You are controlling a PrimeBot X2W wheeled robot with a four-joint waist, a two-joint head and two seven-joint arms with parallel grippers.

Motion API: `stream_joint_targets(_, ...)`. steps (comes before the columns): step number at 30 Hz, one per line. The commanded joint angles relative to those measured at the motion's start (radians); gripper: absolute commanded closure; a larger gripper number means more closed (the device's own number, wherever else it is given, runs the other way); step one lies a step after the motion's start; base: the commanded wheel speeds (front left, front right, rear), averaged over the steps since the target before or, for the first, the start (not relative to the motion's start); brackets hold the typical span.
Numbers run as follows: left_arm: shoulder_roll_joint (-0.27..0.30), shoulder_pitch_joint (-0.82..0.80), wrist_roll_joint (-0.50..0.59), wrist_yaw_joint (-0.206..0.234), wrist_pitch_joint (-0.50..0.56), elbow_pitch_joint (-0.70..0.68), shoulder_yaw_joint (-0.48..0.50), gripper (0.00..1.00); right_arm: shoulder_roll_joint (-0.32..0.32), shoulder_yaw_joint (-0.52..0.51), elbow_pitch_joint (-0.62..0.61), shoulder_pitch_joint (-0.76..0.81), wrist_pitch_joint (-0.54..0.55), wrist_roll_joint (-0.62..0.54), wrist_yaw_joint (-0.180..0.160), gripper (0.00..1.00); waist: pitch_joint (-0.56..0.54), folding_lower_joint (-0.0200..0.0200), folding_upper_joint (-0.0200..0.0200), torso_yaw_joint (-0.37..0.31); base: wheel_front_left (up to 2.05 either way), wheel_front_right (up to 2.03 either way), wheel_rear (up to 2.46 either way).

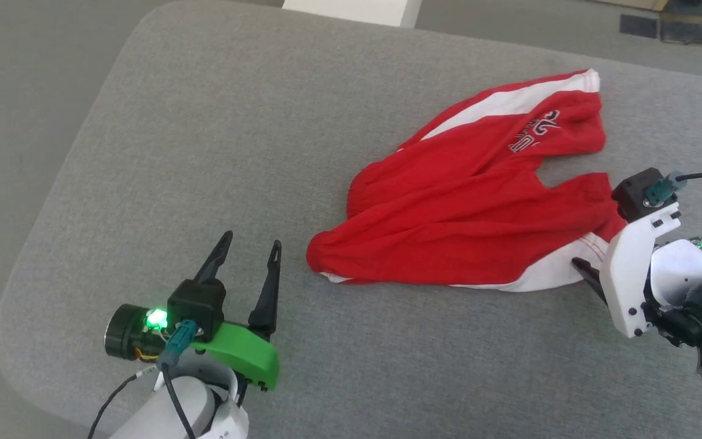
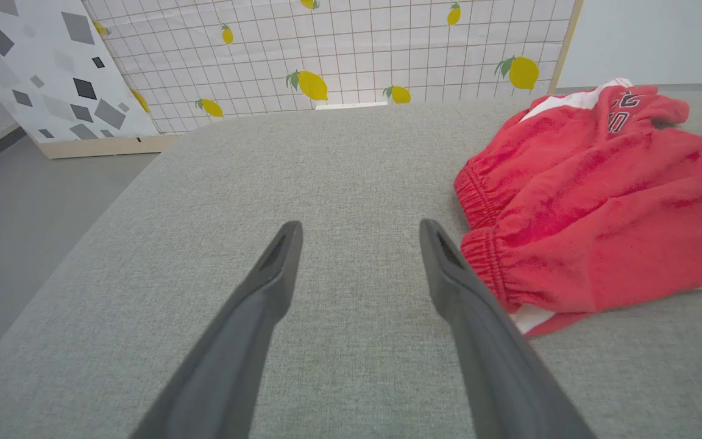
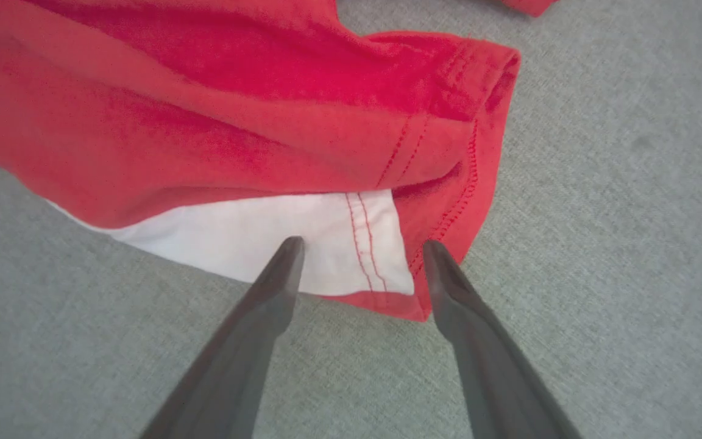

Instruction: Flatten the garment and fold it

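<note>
One print for you to log: white-edged block lettering [image 1: 534, 131] on the red garment [image 1: 448, 225], on the leg lying toward 1 o'clock in the head view. Creases swallow most of it. You get curved strokes that may be digits, with a short row of letters beside them, and no whole word reads. In the left wrist view the same print [image 2: 622, 110] sits at 2 o'clock, with a "U" clear and a partial digit next to it. A white tag [image 1: 224, 430] on the left forearm [image 1: 174, 408], at 6 o'clock, carries marks too small to read.
</note>
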Motion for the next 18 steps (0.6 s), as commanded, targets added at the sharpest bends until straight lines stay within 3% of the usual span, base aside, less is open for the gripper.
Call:
stream_joint_targets(1,-0.005,-0.02,0.004,-0.005,-0.007,0.005,0.001,0.0,-0.002,0.001,0.003,-0.014,0.005,0.003,-0.001,0.0,0.019,0.0,0.0,0.021,0.0,0.0,0.0)
stream_joint_targets(6,-0.013,-0.027,0.002,-0.008,-0.01,0.013,0.005,0.0,-0.005,0.006,0.009,-0.012,0.008,0.006,-0.001,0.0,0.037,0.0,0.0,0.028,0.0,0.0,0.0)
stream_joint_targets(7,-0.014,-0.027,0.001,-0.01,-0.011,0.015,0.005,0.0,-0.006,0.009,0.009,-0.012,0.007,0.006,-0.001,0.63,0.041,0.0,0.0,0.028,0.0,0.0,0.0)
stream_joint_targets(8,-0.016,-0.028,0.001,-0.011,-0.011,0.017,0.005,0.0,-0.006,0.011,0.008,-0.013,0.005,0.006,-0.001,1.0,0.043,0.0,0.0,0.027,0.0,0.0,0.0)
stream_joint_targets(18,-0.019,-0.017,-0.012,-0.018,-0.006,0.046,-0.002,0.0,-0.003,-0.023,-0.059,0.027,-0.094,0.014,-0.001,1.0,-0.008,0.0,0.0,-0.027,0.0,0.0,0.0)
